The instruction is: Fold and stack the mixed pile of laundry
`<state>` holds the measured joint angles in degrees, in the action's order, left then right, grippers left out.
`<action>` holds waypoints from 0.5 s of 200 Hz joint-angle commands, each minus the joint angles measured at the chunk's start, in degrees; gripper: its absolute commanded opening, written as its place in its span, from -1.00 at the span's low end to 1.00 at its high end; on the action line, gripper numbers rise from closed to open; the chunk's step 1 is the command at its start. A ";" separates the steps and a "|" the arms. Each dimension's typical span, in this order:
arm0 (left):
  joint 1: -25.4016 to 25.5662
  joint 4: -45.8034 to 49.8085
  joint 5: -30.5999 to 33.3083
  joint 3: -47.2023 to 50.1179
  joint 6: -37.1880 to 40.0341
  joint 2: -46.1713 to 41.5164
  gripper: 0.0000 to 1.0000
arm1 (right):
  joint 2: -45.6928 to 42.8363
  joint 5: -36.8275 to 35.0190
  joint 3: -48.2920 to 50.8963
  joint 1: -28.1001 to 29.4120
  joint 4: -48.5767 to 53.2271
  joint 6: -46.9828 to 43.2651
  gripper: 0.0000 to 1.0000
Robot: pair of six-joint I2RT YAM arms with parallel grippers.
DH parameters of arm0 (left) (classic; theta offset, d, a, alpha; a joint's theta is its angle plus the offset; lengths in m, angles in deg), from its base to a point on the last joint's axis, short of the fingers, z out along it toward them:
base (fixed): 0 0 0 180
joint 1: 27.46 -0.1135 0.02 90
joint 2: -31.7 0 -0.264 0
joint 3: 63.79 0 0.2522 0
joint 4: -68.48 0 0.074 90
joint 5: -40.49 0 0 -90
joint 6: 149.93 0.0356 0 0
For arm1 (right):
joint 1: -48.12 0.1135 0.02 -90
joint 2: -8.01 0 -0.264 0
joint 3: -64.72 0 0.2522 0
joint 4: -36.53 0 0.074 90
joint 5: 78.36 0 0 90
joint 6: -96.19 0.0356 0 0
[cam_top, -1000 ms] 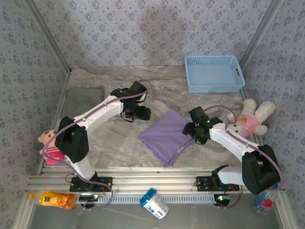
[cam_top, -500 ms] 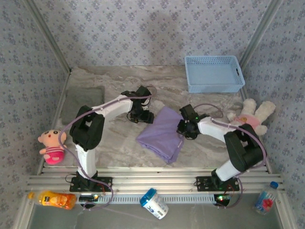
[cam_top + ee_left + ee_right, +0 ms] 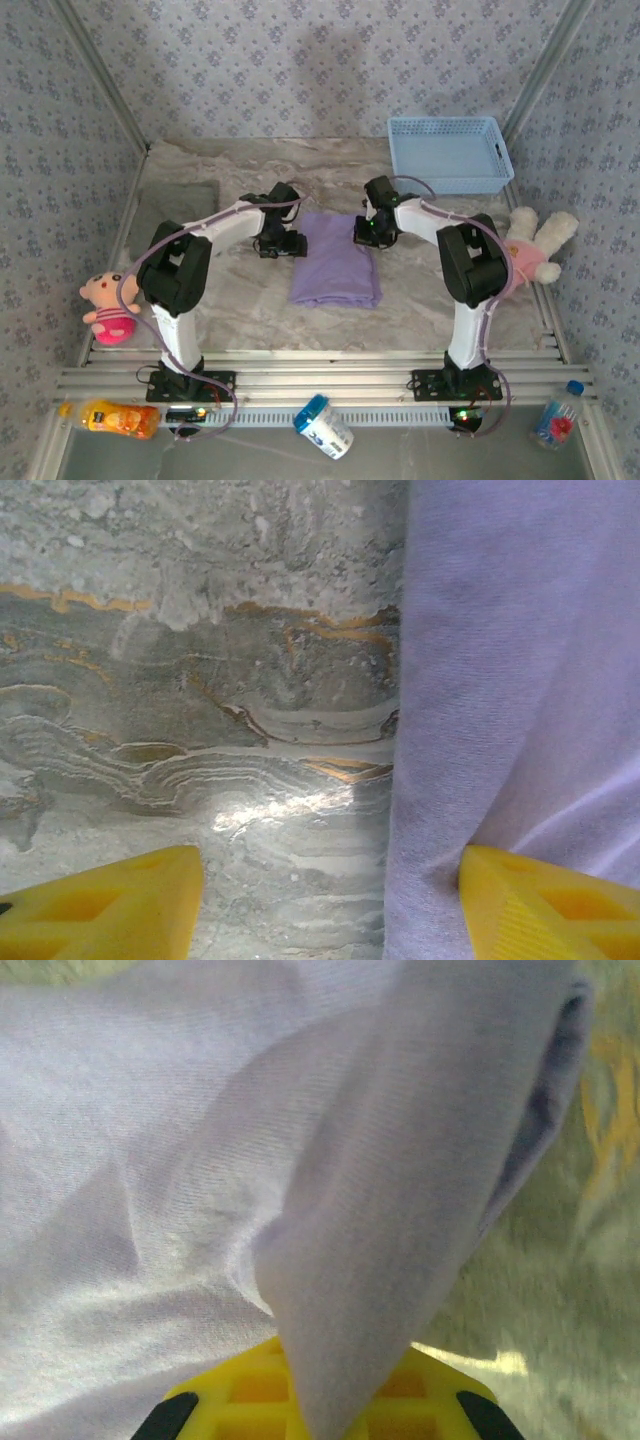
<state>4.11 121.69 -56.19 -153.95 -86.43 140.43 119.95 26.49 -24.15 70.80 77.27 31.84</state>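
Observation:
The lavender T-shirt (image 3: pixel 335 265) lies folded as a neat rectangle mid-table. My right gripper (image 3: pixel 368 232) sits at its back right corner, shut on a pinched-up fold of the lavender cloth (image 3: pixel 400 1210); in the right wrist view, that gripper (image 3: pixel 335 1405) has the fabric squeezed between its yellow fingers. My left gripper (image 3: pixel 285 243) is at the shirt's back left edge. In the left wrist view it (image 3: pixel 325 910) stands open across the cloth's edge (image 3: pixel 510 680), one finger (image 3: pixel 545 910) over the fabric, the other (image 3: pixel 100 910) over bare table. The gray garment (image 3: pixel 175 205) lies flat at back left.
A light blue basket (image 3: pixel 448 153) stands at the back right. Plush toys lie at the right edge (image 3: pixel 530 245) and the left edge (image 3: pixel 108 305). Bottles (image 3: pixel 120 418) (image 3: pixel 325 425) (image 3: pixel 558 420) rest below the front rail. Patterned walls close in the table.
The right gripper has shut on the lavender shirt and dragged it back and square to the table. Only the right gripper moved toward the back; the left stayed open.

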 commanded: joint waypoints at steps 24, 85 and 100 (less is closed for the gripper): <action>0.41 -4.75 -1.94 0.23 0.97 -5.62 -0.08 | 11.35 4.05 -19.29 0.74 12.21 -9.60 -0.68; 0.47 -5.37 -2.04 -7.13 3.51 -0.77 -1.00 | -1.54 -8.50 -16.02 1.65 16.42 2.70 -0.12; 0.43 -4.02 -1.63 -10.71 4.34 2.99 -1.00 | -7.10 -8.19 -8.28 3.39 14.41 7.00 -0.12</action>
<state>4.16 116.90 -57.66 -159.00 -84.28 138.48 122.29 22.03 -40.26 72.68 89.20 30.92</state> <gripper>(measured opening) 0.060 0.441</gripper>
